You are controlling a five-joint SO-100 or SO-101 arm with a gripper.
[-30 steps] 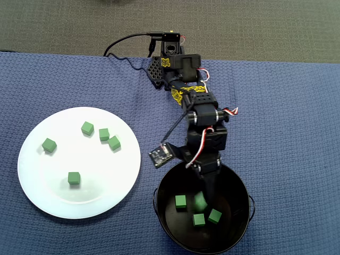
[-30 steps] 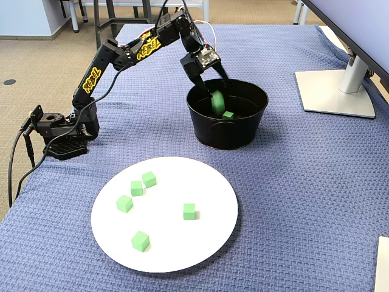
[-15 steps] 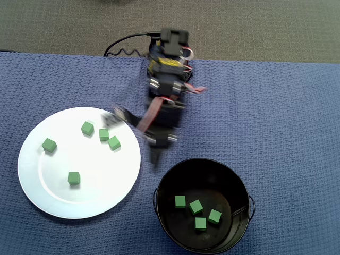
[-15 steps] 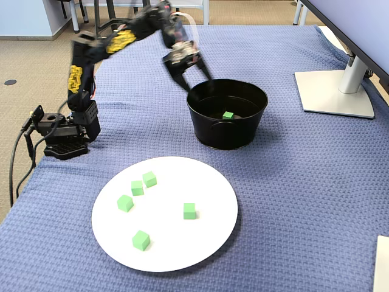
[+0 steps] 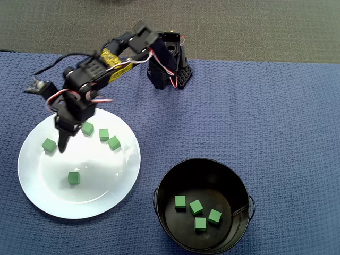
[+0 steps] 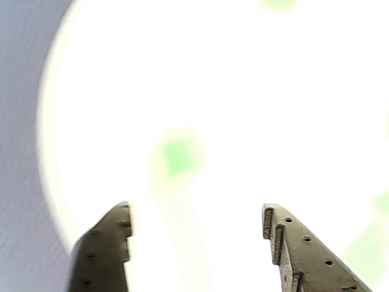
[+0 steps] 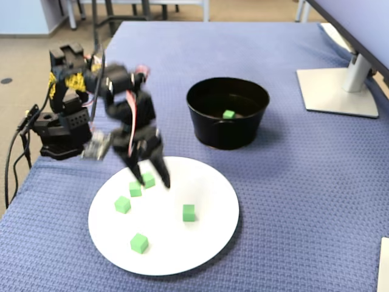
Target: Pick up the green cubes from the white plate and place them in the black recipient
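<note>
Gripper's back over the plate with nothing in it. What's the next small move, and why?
Probably lower the open gripper onto the green cube just ahead of it in the wrist view, then close. Its jaws are spread and empty, five green cubes still lie on the white plate, and four already sit in the black pot.

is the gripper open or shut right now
Open: the wrist view shows the gripper fingers apart, nothing between them, above the plate.

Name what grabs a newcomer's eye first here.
The black, yellow-lettered robot arm leaning over the large round white plate at overhead left, gripper open. Five small green cubes dot that plate; four more lie in the glossy black metal pot at lower right.
</note>
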